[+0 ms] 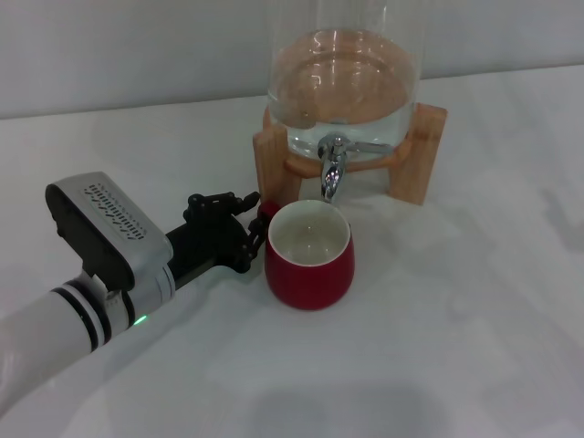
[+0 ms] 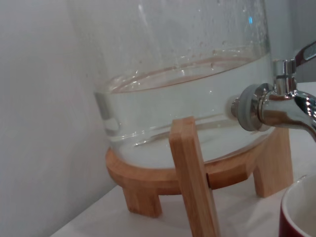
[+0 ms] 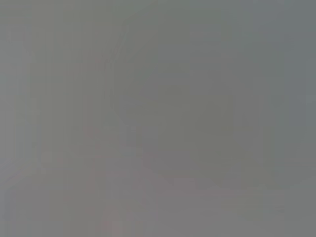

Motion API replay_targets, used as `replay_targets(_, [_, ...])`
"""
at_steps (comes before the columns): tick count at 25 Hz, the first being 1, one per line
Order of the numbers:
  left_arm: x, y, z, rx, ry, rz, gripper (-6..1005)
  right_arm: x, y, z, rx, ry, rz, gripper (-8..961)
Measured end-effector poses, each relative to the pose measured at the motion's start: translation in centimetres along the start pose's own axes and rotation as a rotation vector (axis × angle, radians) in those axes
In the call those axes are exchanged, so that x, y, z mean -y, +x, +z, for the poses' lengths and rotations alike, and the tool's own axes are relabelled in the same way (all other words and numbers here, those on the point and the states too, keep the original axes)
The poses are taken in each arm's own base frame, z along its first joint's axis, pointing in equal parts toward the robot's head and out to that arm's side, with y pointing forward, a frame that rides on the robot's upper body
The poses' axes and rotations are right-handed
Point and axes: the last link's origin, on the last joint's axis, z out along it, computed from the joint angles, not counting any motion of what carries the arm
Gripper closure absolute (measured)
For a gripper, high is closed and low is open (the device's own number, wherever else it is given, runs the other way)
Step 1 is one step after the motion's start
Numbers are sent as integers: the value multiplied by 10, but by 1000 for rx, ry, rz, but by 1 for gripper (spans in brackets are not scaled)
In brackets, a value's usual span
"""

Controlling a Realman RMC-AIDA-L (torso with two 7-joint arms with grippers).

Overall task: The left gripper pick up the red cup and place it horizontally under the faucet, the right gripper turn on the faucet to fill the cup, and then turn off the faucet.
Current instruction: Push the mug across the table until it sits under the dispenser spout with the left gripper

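Observation:
The red cup [image 1: 308,266] stands upright on the white table, its cream inside showing, directly below the chrome faucet [image 1: 332,172]. My left gripper [image 1: 255,228] reaches in from the left, and its black fingers [image 1: 222,204] close around the cup's small handle [image 1: 267,211]. The left wrist view shows the faucet [image 2: 276,106] close up and the cup's rim [image 2: 298,210] at the lower corner. The right gripper is out of view, and the right wrist view shows only plain grey.
The glass dispenser [image 1: 342,91], partly filled with water, sits on a wooden stand [image 1: 422,155] at the back of the table. A grey wall runs behind it. Bare white table [image 1: 456,328] lies to the right and front.

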Motion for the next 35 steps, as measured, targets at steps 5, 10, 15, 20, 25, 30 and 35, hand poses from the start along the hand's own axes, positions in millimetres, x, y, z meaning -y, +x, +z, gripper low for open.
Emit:
replay_targets(5, [0,0,0,3,-1,1,746,0,0,1,1,-2,0,196])
replay_targets(10, [0,-1,1,10,4,-3,720,0,0,2,2,-3,0,196])
replay_targets(15, [1,-2,1,17,11,-7,693,0,0,2,3,-4,0,195])
replay_targets(20, [1,-1,2,15,15,-16,683,-1,0,2,3,-5,0,194])
replay_targets(25, [1,-1,2,17,17,-17,672,-1,0,2,3,-5,0,195])
replay_targets(30, [0,0,2,15,13,-15,667,0,0,2,3,-4,-1,196])
replay_targets(35, [0,0,2,14,11,-14,666,0,0,2,4,-2,-2,195])
